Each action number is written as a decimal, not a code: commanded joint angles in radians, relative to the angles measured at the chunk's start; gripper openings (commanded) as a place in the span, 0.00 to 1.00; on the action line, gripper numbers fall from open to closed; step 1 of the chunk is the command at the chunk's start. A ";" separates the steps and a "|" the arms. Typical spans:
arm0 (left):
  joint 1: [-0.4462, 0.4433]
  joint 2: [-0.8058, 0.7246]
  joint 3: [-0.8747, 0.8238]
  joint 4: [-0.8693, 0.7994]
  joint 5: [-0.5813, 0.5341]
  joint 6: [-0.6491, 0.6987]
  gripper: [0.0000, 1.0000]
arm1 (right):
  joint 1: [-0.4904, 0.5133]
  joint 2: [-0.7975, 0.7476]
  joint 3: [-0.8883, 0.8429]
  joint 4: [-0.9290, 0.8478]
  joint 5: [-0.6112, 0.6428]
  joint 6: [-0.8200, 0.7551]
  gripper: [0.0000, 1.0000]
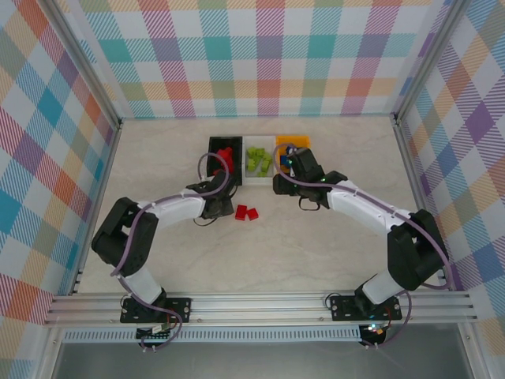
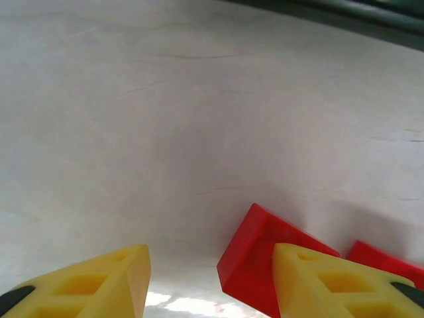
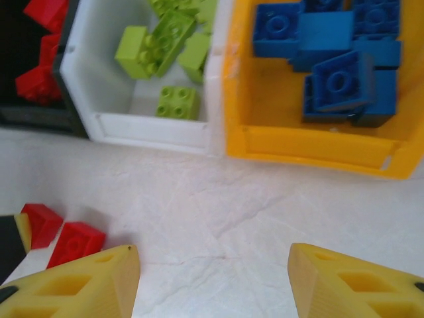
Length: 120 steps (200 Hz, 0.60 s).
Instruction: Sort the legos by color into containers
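my left gripper [image 2: 211,262] is down at the table [image 2: 199,99] with its jaws apart. a red brick [image 2: 255,255] lies between them, tilted, with its near corner hidden behind one finger [image 2: 331,285]. the other finger stands clear of it, so i judge the brick is not yet pinched. a second red brick [image 2: 384,262] lies just beside the first, on the far side of that same finger.

my right gripper [image 3: 213,250] hangs released and empty over bare table, just in front of the white bin [image 3: 152,126] and the orange-yellow bin [image 3: 311,146].

further out, the three bins sit in a row, side by side. the black bin [image 1: 211,150] holds red bricks [image 3: 40,79], the white one holds green bricks [image 3: 165,40], and the orange-yellow one holds blue bricks [image 3: 338,79]. the two reds by my left jaws are the only loose pieces i can see, so the sort looks nearly finished.

the step in hand is picking up the first loose red. the next move calls for clamping squarely on it without nudging its neighbour, then lifting and carrying it the short way to the black bin. the tilt could make it slip or twist as the fingers meet it. the second red waits for the same treatment.
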<state>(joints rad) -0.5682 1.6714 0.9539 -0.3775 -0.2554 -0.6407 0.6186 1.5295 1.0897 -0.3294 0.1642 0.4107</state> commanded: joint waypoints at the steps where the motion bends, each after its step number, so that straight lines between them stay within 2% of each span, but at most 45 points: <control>1: 0.030 -0.070 -0.074 -0.066 -0.039 -0.035 0.53 | 0.067 0.014 -0.010 0.013 -0.023 0.016 0.62; 27: 0.028 -0.135 -0.087 -0.070 -0.001 -0.034 0.55 | 0.114 0.065 -0.008 0.041 -0.032 0.044 0.62; 67: -0.010 -0.223 -0.087 -0.047 -0.002 -0.004 0.64 | 0.120 0.074 -0.013 0.053 -0.020 0.048 0.62; 99: -0.016 -0.107 -0.042 -0.066 -0.033 0.008 0.67 | 0.120 0.069 -0.023 0.048 -0.011 0.048 0.62; 120: -0.016 -0.038 -0.040 -0.006 -0.013 0.016 0.67 | 0.119 0.059 -0.034 0.046 -0.005 0.048 0.62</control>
<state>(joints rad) -0.5804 1.5616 0.9005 -0.4076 -0.2607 -0.6498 0.7399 1.6073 1.0748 -0.2981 0.1486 0.4416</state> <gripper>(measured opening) 0.671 0.622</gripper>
